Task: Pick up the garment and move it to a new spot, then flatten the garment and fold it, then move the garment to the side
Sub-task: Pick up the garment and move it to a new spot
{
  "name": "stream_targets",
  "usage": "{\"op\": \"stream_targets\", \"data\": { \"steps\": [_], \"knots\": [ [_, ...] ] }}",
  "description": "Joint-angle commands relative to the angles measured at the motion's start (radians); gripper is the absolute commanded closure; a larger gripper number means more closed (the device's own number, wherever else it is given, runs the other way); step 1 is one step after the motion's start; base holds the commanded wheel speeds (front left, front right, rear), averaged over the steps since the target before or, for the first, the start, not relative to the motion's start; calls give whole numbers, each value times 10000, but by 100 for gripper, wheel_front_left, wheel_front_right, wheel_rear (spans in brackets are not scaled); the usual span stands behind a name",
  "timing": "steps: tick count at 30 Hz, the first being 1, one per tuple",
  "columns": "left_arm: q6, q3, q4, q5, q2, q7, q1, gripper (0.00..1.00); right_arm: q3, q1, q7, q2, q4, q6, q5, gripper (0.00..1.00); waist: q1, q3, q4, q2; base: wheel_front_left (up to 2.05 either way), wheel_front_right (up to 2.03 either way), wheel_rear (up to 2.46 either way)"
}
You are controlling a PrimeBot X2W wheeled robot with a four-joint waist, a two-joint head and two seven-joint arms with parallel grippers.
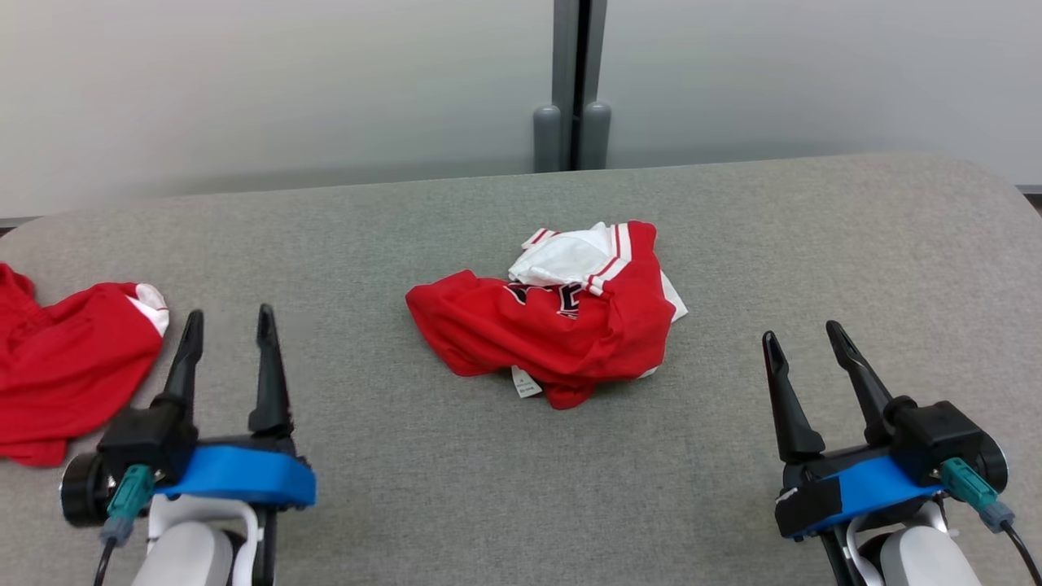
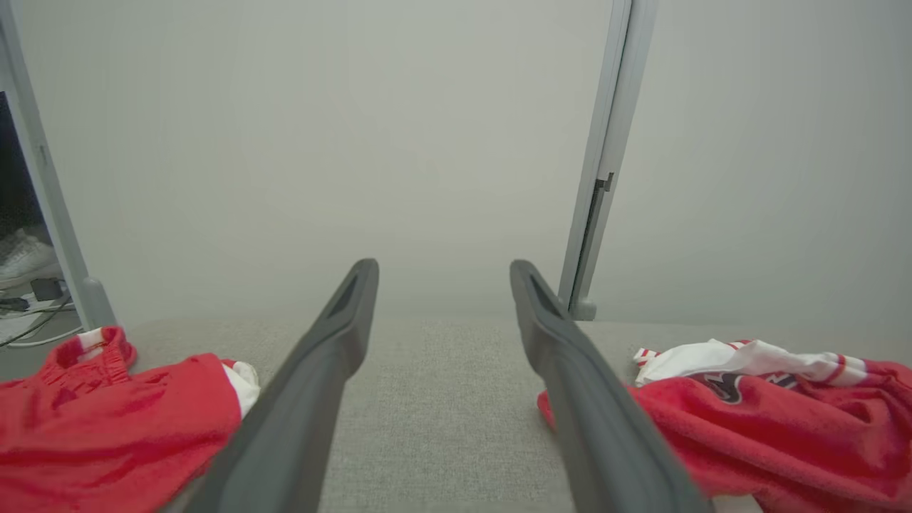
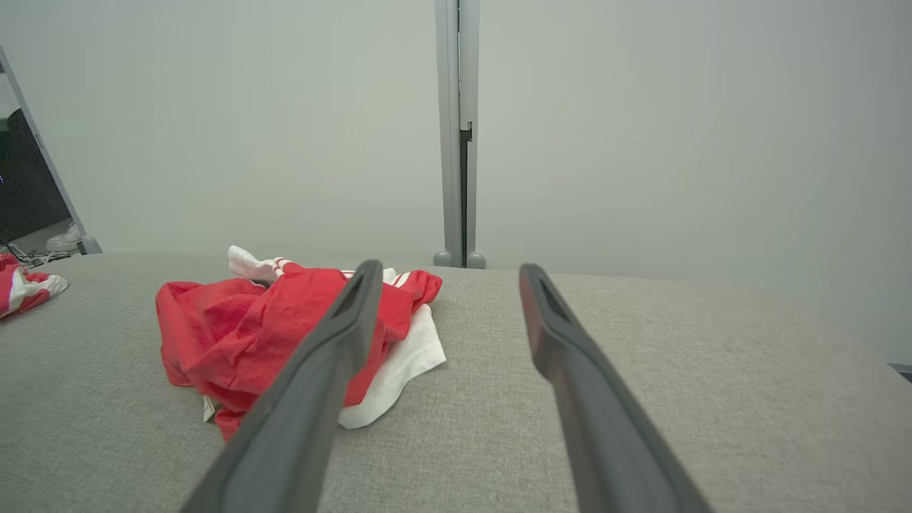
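My left claw sits at the lower left of the frame, fingers spread and gripping nothing. My right claw sits at the lower right, likewise spread and empty. Both are well above the grey worktop with fingers pointing toward its far edge, which I judge to be a ready posture for a pickup. The garment, red with white striped trim, lies crumpled in a heap at frame centre, between the claws and apart from both. A second red garment lies at the left edge, just beside my left claw; probably a set-aside item. Likely next step: reach the central heap and pinch an edge
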Motion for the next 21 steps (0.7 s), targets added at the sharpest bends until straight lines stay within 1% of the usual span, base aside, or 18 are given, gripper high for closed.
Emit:
{"op": "stream_targets", "data": {
  "steps": [1, 4, 9, 21],
  "knots": [
    [66, 154, -74, -39, 96, -42, 287, 0, -27, 147, 38, -47, -41, 5, -89, 0, 1, -38, 76, -1, 0, 0, 0],
    [155, 345, -186, -6, 112, -46, 696, 0, -63, 244, 113, -47, -95, 5, -98, 0, 1, -118, 171, -1, 0, 0, 0],
    [114, 562, -158, 24, 21, -49, 1278, 0, -127, 381, 178, -47, -170, 5, -122, 0, 1, -220, 279, -1, 0, 0, 0],
    [55, 837, -81, 231, -64, -51, 1712, 0, -246, 701, 380, -47, -231, 5, -155, 0, 1, -343, 397, -1, 0, 0, 0]
  ]
}}
